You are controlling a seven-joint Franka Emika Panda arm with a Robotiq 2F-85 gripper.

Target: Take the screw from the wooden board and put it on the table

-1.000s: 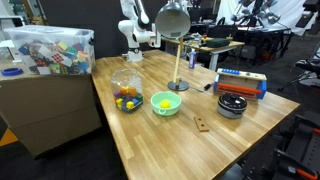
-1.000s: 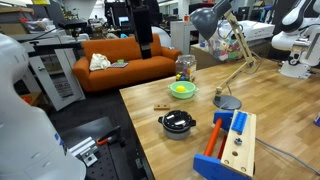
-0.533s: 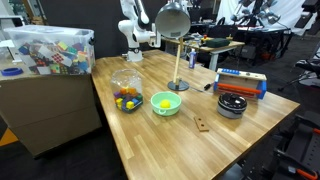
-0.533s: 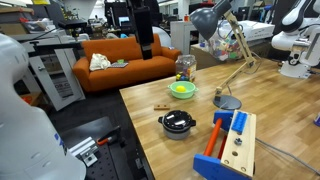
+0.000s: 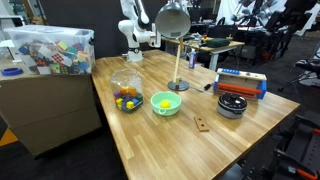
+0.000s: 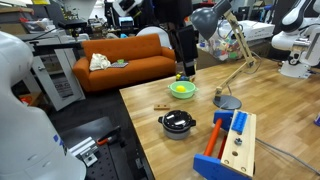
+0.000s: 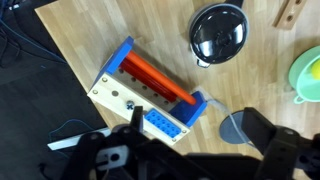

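The small brown wooden board (image 5: 203,124) lies flat on the table (image 5: 160,140) in front of the green bowl (image 5: 165,103). It also shows in an exterior view (image 6: 161,106) and at the top right corner of the wrist view (image 7: 290,10). The screw is on the wooden face of the blue-and-red toy. My gripper (image 7: 195,135) is open and empty, high above the table over the lamp base (image 7: 235,128) and the blue-and-red toy (image 7: 145,92). In an exterior view it is a dark blur (image 6: 183,45) above the bowl (image 6: 182,89).
A black pot (image 5: 232,105) and the blue-and-red toy (image 5: 242,82) stand near one table end. A glass jar of coloured pieces (image 5: 126,95) and a desk lamp (image 5: 174,25) stand by the bowl. A cardboard-sided stand with a clear bin (image 5: 45,60) is beside the table.
The arm with the gripper has moved a short way sideways and slightly down. The objects on the table have not moved.
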